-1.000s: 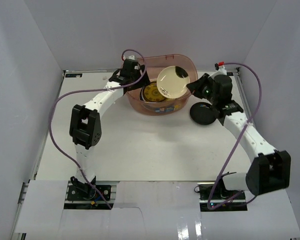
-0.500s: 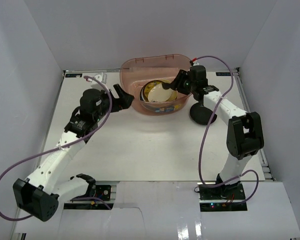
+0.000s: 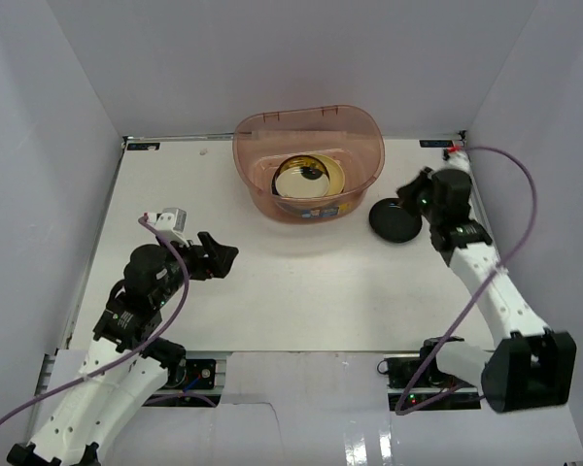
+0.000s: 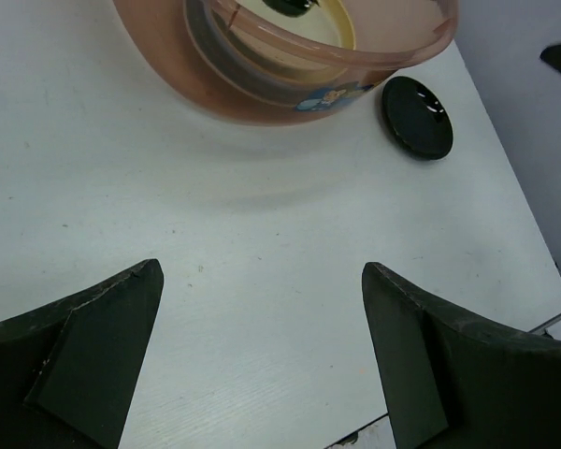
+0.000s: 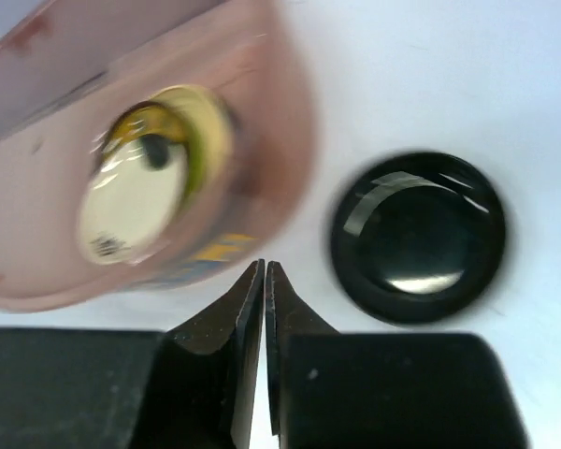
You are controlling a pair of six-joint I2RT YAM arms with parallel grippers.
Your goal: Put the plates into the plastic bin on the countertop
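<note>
1. The white tabletop (image 3: pixel 301 282) is seen whole only from the top camera. The left wrist camera shows just its middle and right part (image 4: pixel 262 206).
2. The plastic bin (image 3: pixel 360 146) stands at the far middle of the tabletop. The left wrist view cuts off its far half (image 4: pixel 262 94) but shows the label (image 4: pixel 332 95) on the front wall. The right wrist view shows the bin blurred (image 5: pixel 271 112).
3. A stack of plates (image 3: pixel 309 180) lies inside the bin. The right wrist view shows that the top one is a pale plate (image 5: pixel 131 201) with a yellow rim showing behind it. The plates underneath cannot be told apart.
4. One black plate (image 3: pixel 395 220) lies flat on the tabletop just right of the bin, outside it. All three cameras catch it (image 4: pixel 418 116) (image 5: pixel 418 236).
5. The left gripper (image 3: pixel 219 257) hovers over the near-left tabletop, well apart from the bin. Its own camera shows the fingers spread wide and nothing between them (image 4: pixel 262 281).
6. The right gripper (image 3: pixel 411 187) is above the black plate's far edge. Its own camera shows the fingers pressed together, empty (image 5: pixel 264 281).
</note>
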